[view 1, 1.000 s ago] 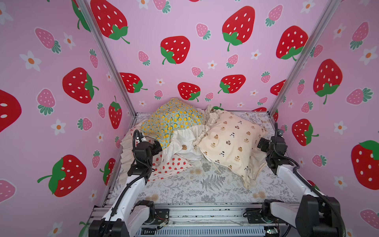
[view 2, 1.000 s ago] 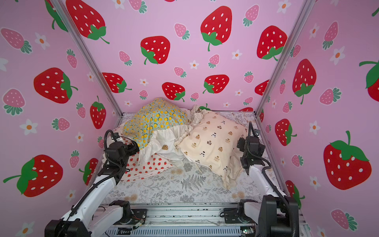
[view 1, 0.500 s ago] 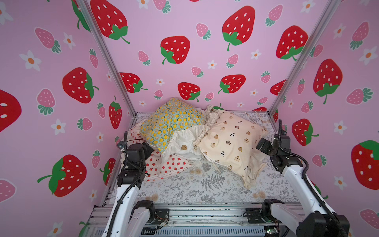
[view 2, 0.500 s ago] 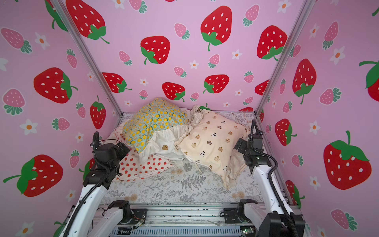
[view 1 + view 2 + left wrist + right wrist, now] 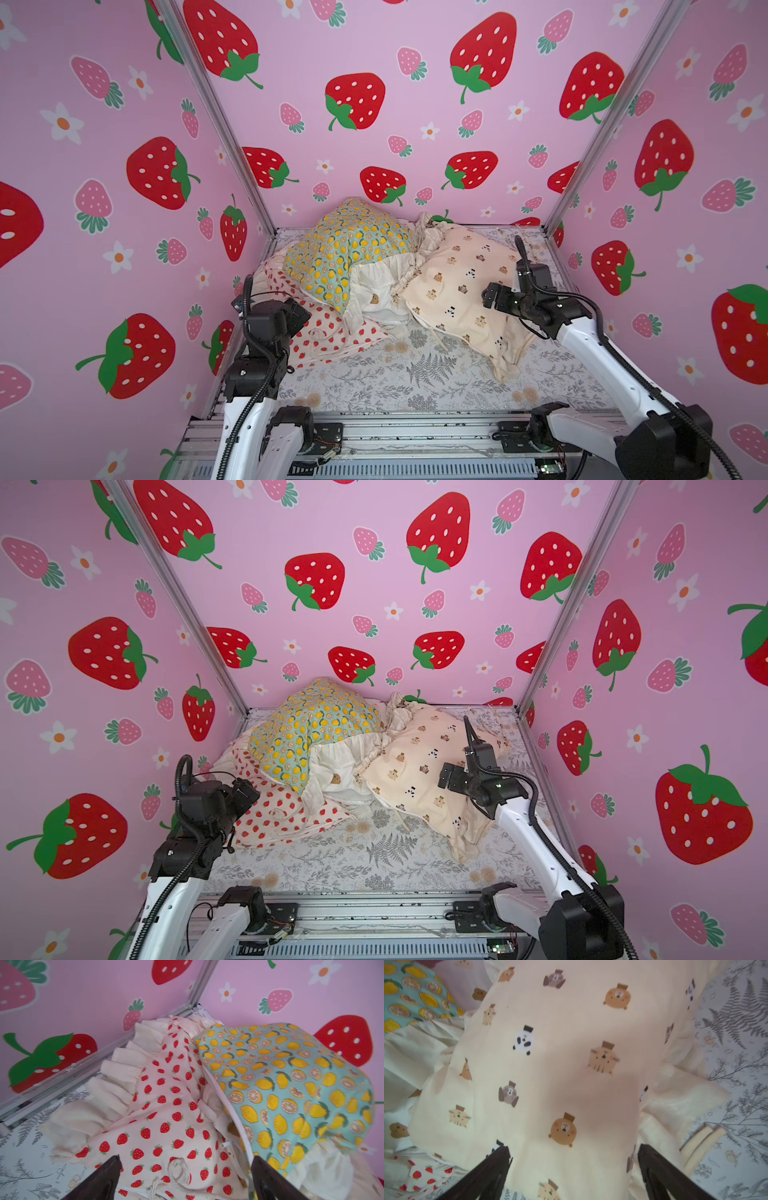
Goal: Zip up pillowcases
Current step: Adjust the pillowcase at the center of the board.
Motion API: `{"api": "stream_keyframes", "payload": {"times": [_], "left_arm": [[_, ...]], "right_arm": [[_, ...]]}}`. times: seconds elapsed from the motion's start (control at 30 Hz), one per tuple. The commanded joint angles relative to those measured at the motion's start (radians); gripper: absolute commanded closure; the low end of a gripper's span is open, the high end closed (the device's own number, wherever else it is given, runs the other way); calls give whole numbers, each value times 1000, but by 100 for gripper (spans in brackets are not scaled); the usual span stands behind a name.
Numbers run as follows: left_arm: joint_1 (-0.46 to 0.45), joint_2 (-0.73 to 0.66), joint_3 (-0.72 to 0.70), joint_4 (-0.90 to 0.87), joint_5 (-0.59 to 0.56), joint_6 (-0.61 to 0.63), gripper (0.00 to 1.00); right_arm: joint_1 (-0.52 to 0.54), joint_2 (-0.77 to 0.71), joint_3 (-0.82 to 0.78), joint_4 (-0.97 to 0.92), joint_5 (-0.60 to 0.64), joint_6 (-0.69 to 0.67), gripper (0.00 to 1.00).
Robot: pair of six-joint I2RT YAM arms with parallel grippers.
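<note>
Four stuffed pillowcases lie piled at the back in both top views. The mint lemon one (image 5: 353, 249) (image 5: 291, 1084) sits on top at the left. The cream bear one (image 5: 461, 286) (image 5: 560, 1064) is at the right. The white bear-head one (image 5: 374, 291) lies between them, and the strawberry one (image 5: 328, 332) (image 5: 162, 1115) lies lowest at the front left. My left gripper (image 5: 301, 313) (image 5: 186, 1159) is open just above the strawberry case, by a cord loop (image 5: 180, 1169). My right gripper (image 5: 490, 295) (image 5: 574, 1149) hangs open over the bear case's right side.
A grey fern-print sheet (image 5: 415, 374) covers the floor. Pink strawberry walls close in three sides, with metal corner posts (image 5: 216, 112) at the back. A metal rail (image 5: 415, 432) runs along the front between the arm bases.
My right gripper has swung left, from beside the right wall to over the cream bear case. My left gripper has turned towards the strawberry case. Both stay open.
</note>
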Motion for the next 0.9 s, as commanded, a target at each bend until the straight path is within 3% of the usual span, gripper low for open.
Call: {"api": "stream_keyframes", "payload": {"times": [0.0,0.23,0.43,0.7,0.87], "left_arm": [[-82,42,65,11,144,48,1],[-346,116,111,43,146,63,2],[-499,195,106,145,211,72,3],[-670,312,88,263,196,128,1],[-724,383,75,333,207,135,1]], "right_arm": [[61,-22,33,-134,9,63,0],[164,-104,31,-294,21,116,0],[227,-189,23,-390,31,181,0],[370,-206,-61,-273,-34,331,0],[445,-147,-133,-116,-45,396,0]]}}
